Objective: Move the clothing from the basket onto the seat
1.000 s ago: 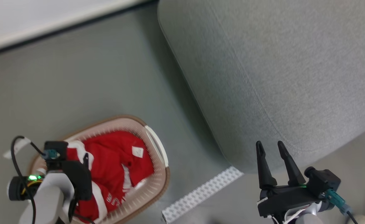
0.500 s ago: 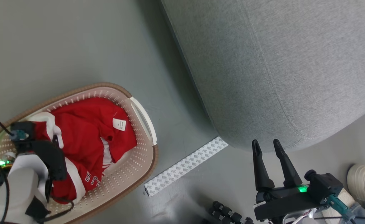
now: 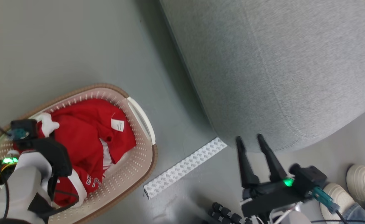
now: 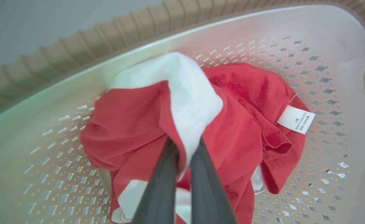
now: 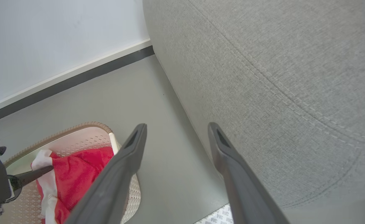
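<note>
The clothing [image 3: 86, 137] is bright red with white bands and a small white tag, heaped in the cream basket [image 3: 153, 155] at the lower left. My left gripper [image 3: 49, 127] reaches down into the basket. In the left wrist view, the left gripper [image 4: 182, 147] is shut on a white band of the clothing [image 4: 241, 130], bunched up inside the basket. My right gripper [image 3: 249, 140] stands open and holds nothing, by the front corner of the grey seat [image 3: 279, 62]. The right wrist view shows the right gripper [image 5: 176, 126], the seat [image 5: 263, 62], the basket [image 5: 86, 127] and the clothing [image 5: 76, 177].
A white patterned strip [image 3: 185, 168] lies on the grey floor between basket and seat. A person's pale shoes [image 3: 360, 180] stand at the lower right. A black ridged object [image 3: 229, 214] sits at the bottom edge. A wall with dark baseboard [image 5: 61, 84] runs behind.
The head camera has tilted down, shifting the whole picture. The white band is now bunched at my left gripper. My right gripper has drifted left.
</note>
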Motion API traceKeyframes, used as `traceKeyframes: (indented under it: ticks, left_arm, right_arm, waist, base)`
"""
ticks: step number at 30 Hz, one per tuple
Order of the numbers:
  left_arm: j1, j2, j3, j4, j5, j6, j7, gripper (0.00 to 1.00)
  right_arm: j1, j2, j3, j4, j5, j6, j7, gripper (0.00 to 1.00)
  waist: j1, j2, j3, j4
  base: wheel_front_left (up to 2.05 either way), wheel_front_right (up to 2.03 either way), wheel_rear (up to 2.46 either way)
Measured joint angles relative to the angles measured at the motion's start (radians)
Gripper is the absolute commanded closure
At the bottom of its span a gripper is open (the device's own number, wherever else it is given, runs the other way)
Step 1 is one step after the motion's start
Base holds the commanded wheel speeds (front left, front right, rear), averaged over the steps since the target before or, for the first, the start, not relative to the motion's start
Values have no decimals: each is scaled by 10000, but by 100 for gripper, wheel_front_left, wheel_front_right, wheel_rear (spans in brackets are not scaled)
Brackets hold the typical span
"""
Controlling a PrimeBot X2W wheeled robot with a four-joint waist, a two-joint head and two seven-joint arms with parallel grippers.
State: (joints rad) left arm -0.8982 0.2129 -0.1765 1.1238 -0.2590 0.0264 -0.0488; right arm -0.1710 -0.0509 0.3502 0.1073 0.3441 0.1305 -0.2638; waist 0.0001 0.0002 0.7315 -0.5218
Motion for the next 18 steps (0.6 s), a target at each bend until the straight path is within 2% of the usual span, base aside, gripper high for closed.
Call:
traceKeyframes:
  ticks: [3,7,13,18]
  left_arm:
    - [254,-132,59,-31,-159,-113,-303,100]
    - [542,-840,-94,-201,-257,-403,-658,100]
    - [974,-1536,-667,-644,-418,-840,-1083,100]
    - [1432,-1561,-1432,-1536,-1177,-1133,-1137,100]
  right_arm:
    - [-291,21,90,284,-50,2,-2,0]
    - [-415,21,-157,792,-462,2,-2,0]
    - [-371,27,-489,1753,-1344,2,12,0]
    - [-38,40,-640,2079,-1843,4,383,0]
  waist:
    - [-1,0,-293,-34]
    - [-1,0,-779,64]
    - [-2,-1,-1749,507]
    - [-2,-2,-2872,1038]
  base:
    - [0,0,0]
    - [0,0,0]
    - [0,0,0]
    - [0,0,0]
